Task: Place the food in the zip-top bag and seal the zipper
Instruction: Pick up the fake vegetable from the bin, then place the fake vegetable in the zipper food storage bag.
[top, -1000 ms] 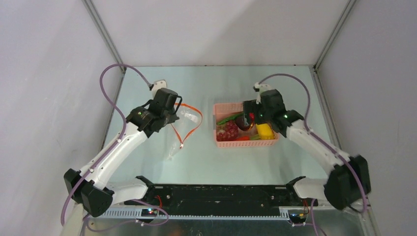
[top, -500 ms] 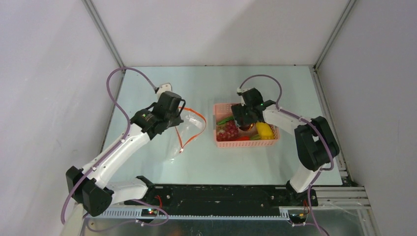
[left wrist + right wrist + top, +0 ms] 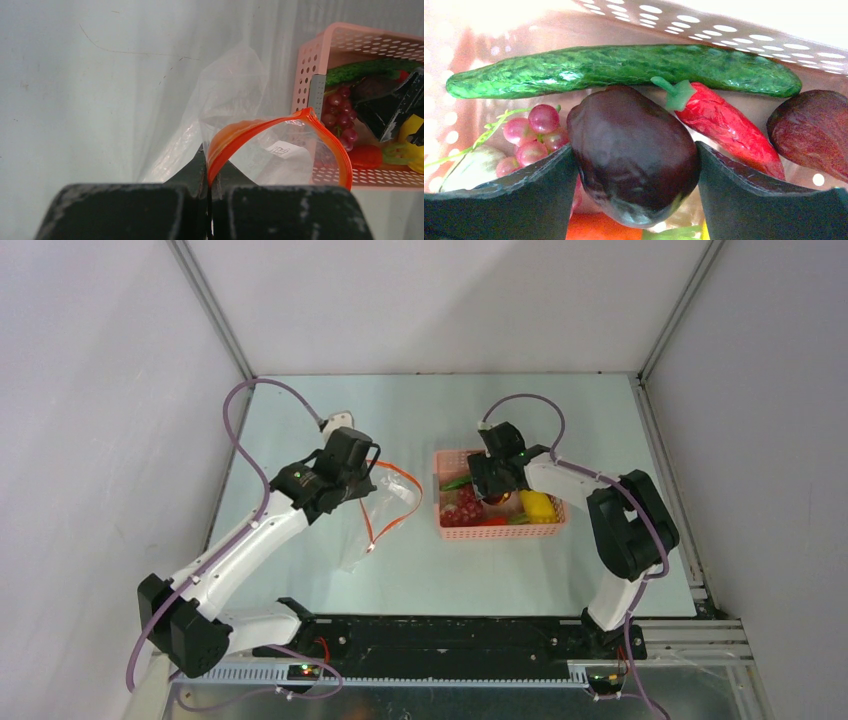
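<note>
Now my left tool pinches the zipper; my right tool grips the dark round fruit in the basket.

The right claw straddles a dark round fruit, its two black fingers lying against the fruit's left and right flanks. Just behind it a long green cucumber lies crosswise along the perforated wall of the pink mesh basket. A red chili with a green stem slants down to the right. Left of the fruit sit pinkish grapes, and a second dark reddish fruit lies at the right edge.
</note>
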